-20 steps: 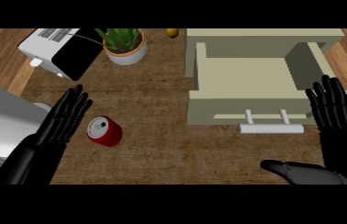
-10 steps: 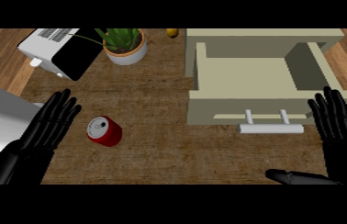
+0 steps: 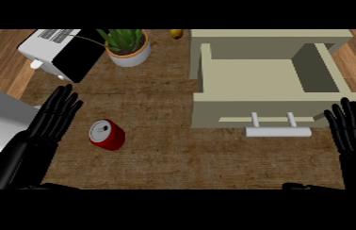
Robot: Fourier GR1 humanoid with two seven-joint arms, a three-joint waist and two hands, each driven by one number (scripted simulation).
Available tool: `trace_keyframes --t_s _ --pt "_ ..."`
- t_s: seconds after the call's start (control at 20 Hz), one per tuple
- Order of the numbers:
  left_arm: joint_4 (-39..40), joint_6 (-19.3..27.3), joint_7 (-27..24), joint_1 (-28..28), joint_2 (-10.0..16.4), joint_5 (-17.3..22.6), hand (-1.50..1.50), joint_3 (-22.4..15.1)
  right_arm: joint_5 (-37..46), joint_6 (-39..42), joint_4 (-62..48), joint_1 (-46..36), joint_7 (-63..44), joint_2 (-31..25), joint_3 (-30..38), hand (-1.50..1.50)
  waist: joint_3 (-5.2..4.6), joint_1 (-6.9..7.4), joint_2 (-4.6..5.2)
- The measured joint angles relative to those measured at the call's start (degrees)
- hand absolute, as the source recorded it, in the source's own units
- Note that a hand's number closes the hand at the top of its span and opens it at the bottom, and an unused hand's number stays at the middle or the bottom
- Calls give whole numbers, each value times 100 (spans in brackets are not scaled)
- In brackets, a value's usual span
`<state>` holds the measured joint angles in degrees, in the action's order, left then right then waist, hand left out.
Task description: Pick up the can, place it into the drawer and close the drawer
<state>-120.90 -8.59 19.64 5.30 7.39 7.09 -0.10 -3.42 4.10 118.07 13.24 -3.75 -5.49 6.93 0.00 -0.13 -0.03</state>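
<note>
A red can (image 3: 107,135) with a silver top stands on the brown counter at the left. My left hand (image 3: 52,119) is open just to its left, fingers straight and pointing up, a short gap from the can. At the right, the beige drawer (image 3: 261,78) stands pulled open, with nothing showing inside it, and its white handle (image 3: 277,131) faces me. My right hand (image 3: 345,128) is open at the right edge, level with the handle and right of it, holding nothing.
A white and black toaster (image 3: 60,54) sits at the back left. Beside it is a potted plant (image 3: 128,46). A small yellow object (image 3: 176,33) lies at the back edge. A pale surface (image 3: 12,112) borders the counter at the left.
Both hands have moved slightly outward, the right one also back toward the lower edge. The can and the drawer have not moved.
</note>
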Motion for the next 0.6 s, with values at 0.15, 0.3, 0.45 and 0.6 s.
trace_keyframes --t_s 0.15,0.3,0.45,0.6 --pt "330 -70 -179 -88 -44 -51 -150 41 -71 105 -53 -21 15 -30 124 -150 0 -1 1" --pt "721 -198 -567 -51 -76 -132 -150 82 -29 103 139 -8 -162 -12 134 -150 0 0 1" --pt "988 -194 -816 -6 -173 -317 -150 15 -21 166 170 93 -77 44 157 -150 0 -3 1" --pt "1357 -185 -1136 -62 -238 -441 -150 39 -126 312 98 147 23 29 289 -150 1 -4 1"
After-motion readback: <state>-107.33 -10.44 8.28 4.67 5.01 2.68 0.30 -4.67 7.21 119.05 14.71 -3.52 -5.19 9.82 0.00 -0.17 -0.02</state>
